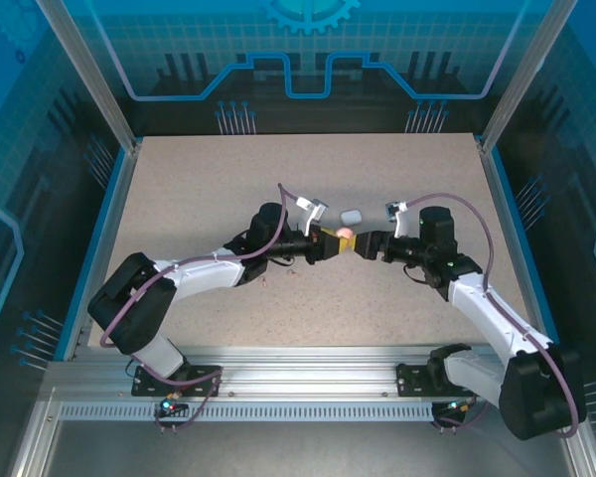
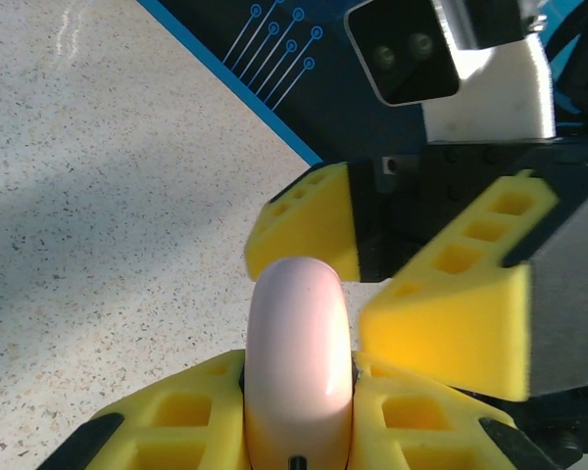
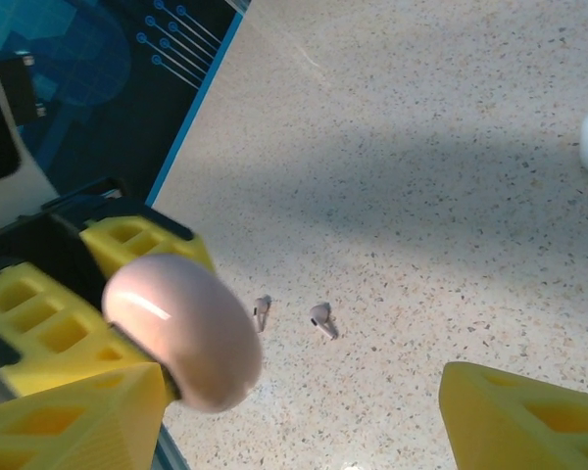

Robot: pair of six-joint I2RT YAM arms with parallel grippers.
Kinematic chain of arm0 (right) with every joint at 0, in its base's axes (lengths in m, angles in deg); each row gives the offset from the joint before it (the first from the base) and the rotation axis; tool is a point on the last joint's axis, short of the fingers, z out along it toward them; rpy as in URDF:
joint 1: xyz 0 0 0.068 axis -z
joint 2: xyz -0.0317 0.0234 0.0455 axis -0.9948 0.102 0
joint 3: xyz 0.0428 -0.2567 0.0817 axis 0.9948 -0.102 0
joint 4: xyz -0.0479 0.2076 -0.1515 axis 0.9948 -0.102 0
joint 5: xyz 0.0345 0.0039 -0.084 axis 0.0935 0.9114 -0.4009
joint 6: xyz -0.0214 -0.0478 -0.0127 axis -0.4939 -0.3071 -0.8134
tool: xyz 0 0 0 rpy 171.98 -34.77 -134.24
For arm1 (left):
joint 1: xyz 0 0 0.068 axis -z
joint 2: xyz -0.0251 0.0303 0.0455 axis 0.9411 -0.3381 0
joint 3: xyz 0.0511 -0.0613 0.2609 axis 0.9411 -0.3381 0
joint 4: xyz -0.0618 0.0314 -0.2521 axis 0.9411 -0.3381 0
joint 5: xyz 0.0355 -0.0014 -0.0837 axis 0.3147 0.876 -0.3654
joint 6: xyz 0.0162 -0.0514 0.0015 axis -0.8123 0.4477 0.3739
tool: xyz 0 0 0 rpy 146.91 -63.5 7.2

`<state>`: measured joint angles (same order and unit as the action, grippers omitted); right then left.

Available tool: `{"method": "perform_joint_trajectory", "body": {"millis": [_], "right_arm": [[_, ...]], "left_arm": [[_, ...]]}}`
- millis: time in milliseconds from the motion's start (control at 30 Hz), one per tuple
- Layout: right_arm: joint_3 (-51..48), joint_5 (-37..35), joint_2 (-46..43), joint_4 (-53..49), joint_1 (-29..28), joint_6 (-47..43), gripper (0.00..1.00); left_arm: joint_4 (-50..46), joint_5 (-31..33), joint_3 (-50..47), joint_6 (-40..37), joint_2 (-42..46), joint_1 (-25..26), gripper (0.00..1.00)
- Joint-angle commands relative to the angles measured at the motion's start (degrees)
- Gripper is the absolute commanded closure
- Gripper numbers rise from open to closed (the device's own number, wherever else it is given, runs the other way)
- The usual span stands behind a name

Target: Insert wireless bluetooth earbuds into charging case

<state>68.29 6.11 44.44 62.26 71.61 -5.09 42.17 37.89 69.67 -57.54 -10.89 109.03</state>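
1. The left gripper (image 1: 332, 241) has its yellow foam pads clamped on the glossy, rounded pink case (image 2: 299, 352).
2. The right gripper (image 1: 365, 245) has its blocky wedges spread wide, right by the case.
3. Two tiny pinkish earbuds (image 3: 322, 320) lie on the speckled table (image 3: 451, 245), at 3 o'clock from the case.

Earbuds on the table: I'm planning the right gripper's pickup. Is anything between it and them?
Yes: the pink case, clamped in the left gripper, hangs just in front of the open right gripper. Two earbuds lie uncovered on the table beyond it.
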Motion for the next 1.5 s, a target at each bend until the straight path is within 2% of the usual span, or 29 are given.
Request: {"method": "perform_joint_trajectory", "body": {"millis": [0,300,567,867,1000,1300,1467], "right_arm": [[0.4,-1.3,2.3,2.4,-0.7,0.0,0.27],[-2.8,-3.5,6.7,5.9,0.8,1.5,0.32],[-1.9,-3.4,6.4,5.5,0.8,1.9,0.32],[-0.4,-2.8,-7.0,-2.2,2.2,3.5,0.31],[1.0,-1.4,-9.5,-2.1,1.1,5.9,0.31],[3.5,-4.3,-2.9,1.8,-4.3,6.6,0.32],[1.5,-6.7,-0.1,1.9,-4.1,4.8,0.34]], "left_arm": [[-0.2,-2.4,2.2,0.9,1.5,0.1,1.0],[-0.6,-2.9,1.9,0.8,3.7,0.3,1.0],[-0.6,-2.0,2.0,0.7,3.4,0.7,1.0],[-1.3,-1.5,2.0,-0.2,2.4,0.7,1.0],[-1.2,-1.7,2.3,-0.2,2.1,0.7,1.0],[-1.8,-2.0,3.1,-0.5,2.1,0.7,1.0],[-2.0,-1.9,3.2,-0.7,2.7,0.7,1.0]]}}
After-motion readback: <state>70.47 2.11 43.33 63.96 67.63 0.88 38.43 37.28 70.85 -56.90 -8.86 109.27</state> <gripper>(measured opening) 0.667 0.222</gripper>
